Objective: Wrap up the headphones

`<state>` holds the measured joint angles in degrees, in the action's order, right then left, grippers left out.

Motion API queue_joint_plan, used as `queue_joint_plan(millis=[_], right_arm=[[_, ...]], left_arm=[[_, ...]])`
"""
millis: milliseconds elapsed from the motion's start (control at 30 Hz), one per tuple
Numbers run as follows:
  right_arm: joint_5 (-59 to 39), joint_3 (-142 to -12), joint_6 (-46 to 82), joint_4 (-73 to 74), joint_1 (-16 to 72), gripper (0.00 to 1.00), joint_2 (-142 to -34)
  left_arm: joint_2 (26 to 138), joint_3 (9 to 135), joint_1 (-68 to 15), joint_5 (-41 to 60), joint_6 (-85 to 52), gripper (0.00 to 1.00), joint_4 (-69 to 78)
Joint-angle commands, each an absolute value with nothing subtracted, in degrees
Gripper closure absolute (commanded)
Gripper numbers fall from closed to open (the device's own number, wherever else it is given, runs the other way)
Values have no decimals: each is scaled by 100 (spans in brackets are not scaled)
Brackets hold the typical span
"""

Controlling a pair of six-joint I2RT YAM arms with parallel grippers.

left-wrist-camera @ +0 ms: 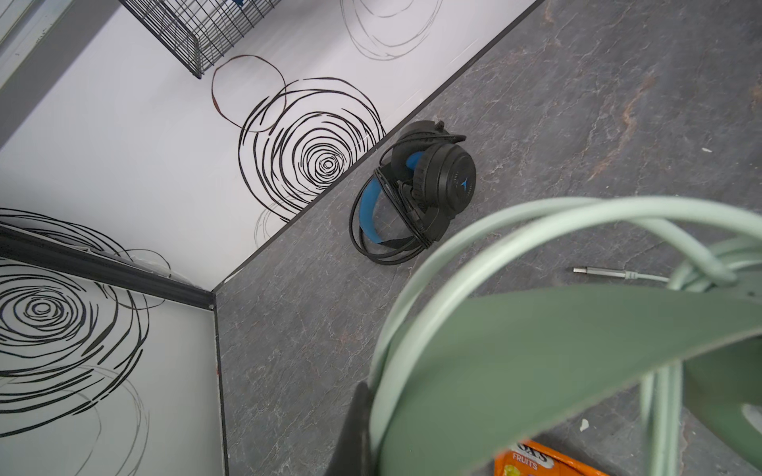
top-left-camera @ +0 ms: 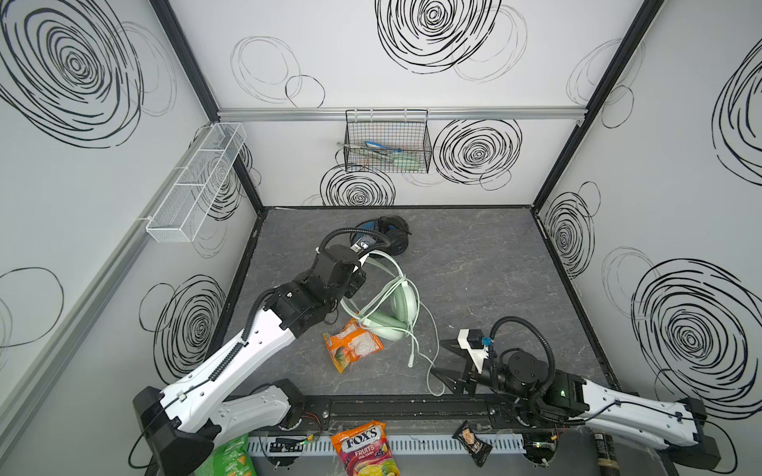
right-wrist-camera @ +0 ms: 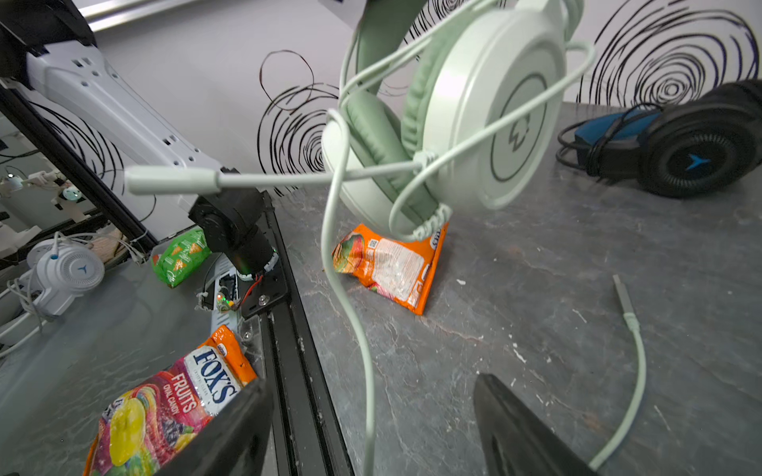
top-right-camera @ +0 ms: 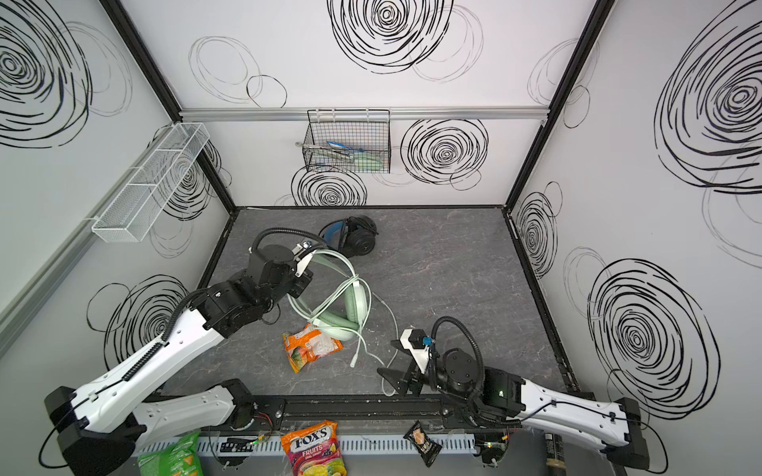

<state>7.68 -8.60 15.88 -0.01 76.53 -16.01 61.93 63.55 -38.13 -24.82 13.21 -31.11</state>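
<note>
Mint-green headphones [top-left-camera: 391,313], whitish cable [right-wrist-camera: 324,243] looped loosely round, end apparently trailing.

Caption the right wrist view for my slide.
Open right claw faces the mint-green headset, whitish cable partly wound and trailing loose; orange candy bag beside it, black headset beyond.

Left gripper [top-left-camera: 355,284] clamped, right gripper [top-left-camera: 443,359] gaping.
The left wrist hangs raised, angled downward; the right sits low, jaws spread wide, pointing inward.

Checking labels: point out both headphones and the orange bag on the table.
green headphones [right-wrist-camera: 507,119], right wrist view, outer earcup.
black headphones [left-wrist-camera: 451,181], left wrist view, outer earcup.
orange bag [top-left-camera: 352,344], in a top view, middle.
</note>
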Motion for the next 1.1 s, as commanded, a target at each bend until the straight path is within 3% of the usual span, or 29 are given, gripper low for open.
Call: queue_joint_plan(millis=[0, 233, 367, 467, 533, 633, 700, 867, 1067], right_arm=[[1136, -713, 1878, 303, 7717, 19, -1688], [1224, -789, 1952, 420, 7718, 20, -2188], [1197, -857, 1934, 488, 7724, 26, -2466], [1205, -900, 1928, 479, 7719, 46, -2583], [1296, -946, 1942, 377, 7722, 67, -2546], [1520, -1076, 1927, 137, 7722, 90, -2328], [1815, -1231, 1911, -86, 7720, 98, -2151], [2657, -1811, 1498, -240, 7709, 100, -1946], [3686, -3108, 291, -510, 7659, 100, -2555]], left_arm=[[6152, 6495, -3660, -2222, 954, 100, -2410], [6126, 6503, -3530, -2091, 883, 100, -2374], [6100, 6530, -3472, -2037, 854, 100, -2364], [6088, 6535, -3441, -2000, 844, 100, -2357], [6071, 6523, -3429, -1986, 847, 100, -2360], [6043, 6513, -3420, -2021, 855, 100, -2339], [6038, 6513, -3411, -2019, 857, 100, -2335], [6049, 6487, -3407, -2022, 871, 100, -2314], [5926, 6361, -3443, -2039, 928, 100, -2270]])
